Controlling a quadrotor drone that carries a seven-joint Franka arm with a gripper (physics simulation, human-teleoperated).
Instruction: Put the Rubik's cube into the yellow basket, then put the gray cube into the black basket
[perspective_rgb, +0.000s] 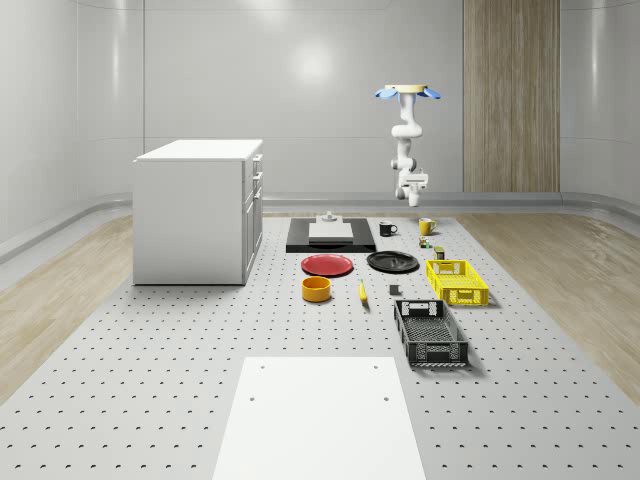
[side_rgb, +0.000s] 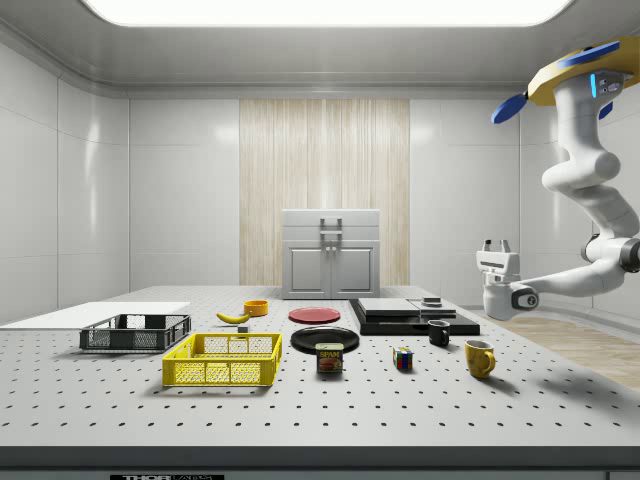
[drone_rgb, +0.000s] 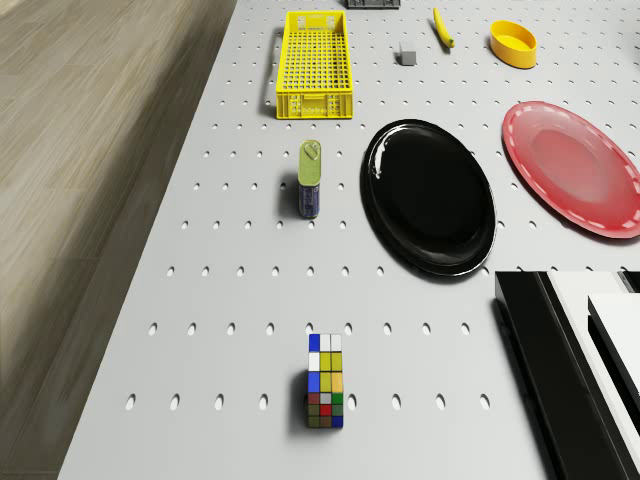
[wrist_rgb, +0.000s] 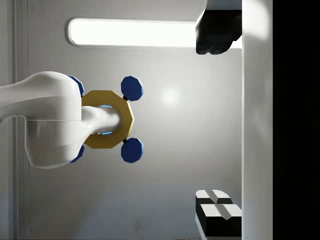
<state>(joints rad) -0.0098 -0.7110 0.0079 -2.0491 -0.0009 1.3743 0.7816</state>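
Above the perforated grey surface's (side_rgb: 300, 410) far end my gripper (perspective_rgb: 407, 92) hovers, jaws parted, empty, pointing upward. Multicoloured Rubik's cube (drone_rgb: 325, 381) sits untouched near the yellow mug (side_rgb: 479, 357), so approach pending.

A white cabinet (perspective_rgb: 198, 210) stands on the perforated table (perspective_rgb: 150, 330), at nine o'clock from the red plate (perspective_rgb: 327, 264). A black plate (perspective_rgb: 392, 262) lies just beside the red plate at three o'clock. An orange bowl (perspective_rgb: 316, 289) sits near the red plate at six o'clock, and a banana (perspective_rgb: 362, 292) lies at three o'clock of the bowl. A black tray (perspective_rgb: 330, 236) holding a white slab lies at twelve o'clock of the plates. A black mug (perspective_rgb: 386, 229) and a yellow mug (perspective_rgb: 426, 226) stand beside it at three o'clock. A can (drone_rgb: 310, 177) lies at nine o'clock of the black plate in the drone view. A white mat (perspective_rgb: 318, 418) covers the near table
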